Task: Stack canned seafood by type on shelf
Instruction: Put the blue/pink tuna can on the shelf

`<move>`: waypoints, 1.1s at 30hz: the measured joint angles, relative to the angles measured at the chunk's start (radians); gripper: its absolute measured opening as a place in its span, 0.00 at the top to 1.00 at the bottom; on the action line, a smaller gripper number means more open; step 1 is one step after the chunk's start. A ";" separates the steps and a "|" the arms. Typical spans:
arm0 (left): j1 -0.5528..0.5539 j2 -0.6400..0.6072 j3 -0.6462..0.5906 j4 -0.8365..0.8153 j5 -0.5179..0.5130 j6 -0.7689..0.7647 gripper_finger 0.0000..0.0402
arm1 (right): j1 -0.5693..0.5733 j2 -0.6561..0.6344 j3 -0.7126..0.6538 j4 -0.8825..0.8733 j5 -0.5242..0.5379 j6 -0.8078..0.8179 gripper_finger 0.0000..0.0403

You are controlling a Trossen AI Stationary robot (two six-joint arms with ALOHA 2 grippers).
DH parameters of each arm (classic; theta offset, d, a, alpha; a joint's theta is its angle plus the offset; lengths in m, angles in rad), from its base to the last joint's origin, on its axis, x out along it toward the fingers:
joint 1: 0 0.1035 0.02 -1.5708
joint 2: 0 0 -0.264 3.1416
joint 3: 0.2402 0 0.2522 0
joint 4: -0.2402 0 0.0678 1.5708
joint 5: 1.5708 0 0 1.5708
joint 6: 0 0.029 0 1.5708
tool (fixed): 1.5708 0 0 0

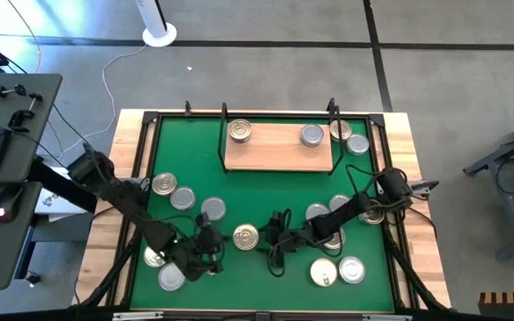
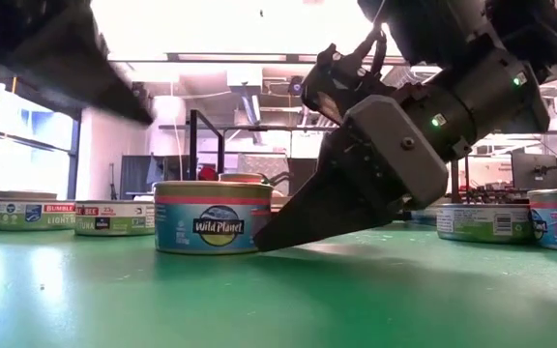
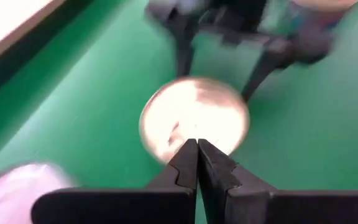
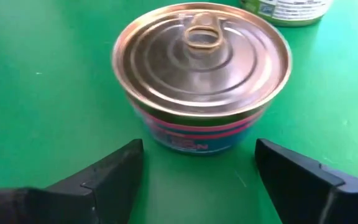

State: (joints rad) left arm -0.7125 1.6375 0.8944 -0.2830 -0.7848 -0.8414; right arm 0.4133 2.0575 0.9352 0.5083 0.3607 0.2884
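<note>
Before gold-lidded can (image 4: 201, 74), right gripper (image 4: 197, 171) jaws apart

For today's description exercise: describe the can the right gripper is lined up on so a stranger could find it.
On the green mat, look near its middle, midway between the two arms. The can stands just ahead of the open right gripper. Unlike the silver-lidded cans nearby, it has a gold pull-tab lid and a Wild Planet label.

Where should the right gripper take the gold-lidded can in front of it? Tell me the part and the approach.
Grip the gold-lidded can across its round side wall, level from the right gripper side. It stands upright, and the open fingers already face its side; the flat lid offers nothing to pinch.
</note>
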 joint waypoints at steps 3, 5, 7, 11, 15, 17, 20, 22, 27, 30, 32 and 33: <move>-0.012 0.012 0.000 -0.097 -0.003 -0.131 1.00 | -0.002 -0.002 0.000 0.000 -0.006 0.000 0.26; -0.018 0.034 0.000 -0.129 -0.006 -0.175 1.00 | -0.011 -0.009 0.000 -0.001 -0.040 -0.024 0.25; -0.019 0.059 0.000 -0.107 -0.007 -0.179 1.00 | -0.027 -0.026 0.000 -0.005 -0.102 -0.052 0.25; -0.002 0.114 0.000 -0.063 -0.007 -0.178 1.00 | -0.070 -0.068 0.001 -0.024 -0.255 -0.056 0.25; 0.018 0.156 0.000 -0.027 -0.007 -0.178 1.00 | -0.093 -0.087 0.001 -0.047 -0.235 -0.072 0.25; 0.030 0.176 0.000 -0.006 -0.008 -0.178 1.00 | -0.092 -0.078 0.001 -0.038 -0.190 -0.115 0.25; 0.043 0.204 0.000 0.052 -0.018 -0.178 1.00 | -0.082 -0.039 0.001 0.017 -0.182 -0.131 0.25; 0.054 0.232 0.000 0.106 -0.018 -0.166 1.00 | -0.075 -0.012 0.000 0.073 -0.208 -0.132 0.25; 0.088 0.296 -0.002 0.241 0.005 -0.080 1.00 | -0.068 0.026 0.000 0.164 -0.269 -0.134 0.25; 0.100 0.312 -0.002 0.274 0.003 -0.076 1.00 | -0.073 0.026 -0.002 0.168 -0.345 -0.124 0.25; 0.105 0.312 -0.002 0.281 0.004 -0.066 1.00 | -0.071 0.026 -0.002 0.171 -0.328 -0.120 0.25; 0.106 0.311 -0.002 0.282 0.004 -0.064 1.00 | -0.069 0.026 -0.002 0.170 -0.311 -0.113 0.25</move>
State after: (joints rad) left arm -0.6067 1.9480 0.8928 -0.0008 -0.7813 -0.9051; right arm 0.3441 2.0834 0.9329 0.6778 0.0501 0.1754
